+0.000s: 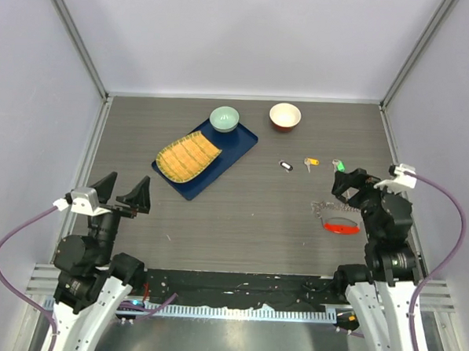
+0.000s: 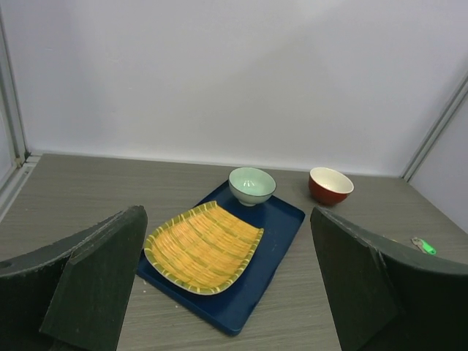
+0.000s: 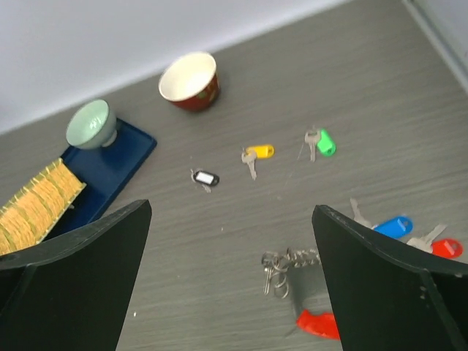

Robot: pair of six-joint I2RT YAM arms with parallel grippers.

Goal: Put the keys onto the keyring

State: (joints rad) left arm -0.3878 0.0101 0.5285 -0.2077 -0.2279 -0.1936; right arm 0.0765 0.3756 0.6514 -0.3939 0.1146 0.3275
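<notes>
Three small keys lie in a row right of the table's middle: the black-headed key, the yellow-headed key and the green-headed key. The keyring lies nearer, its silver chain leading to a red oval loop, with a blue tag and a red tag beside it. My right gripper hovers open above the keyring, holding nothing. At the near left my left gripper is open and empty.
A blue tray at the back centre carries a yellow woven plate and a pale green bowl. A red bowl stands to its right. Walls enclose three sides.
</notes>
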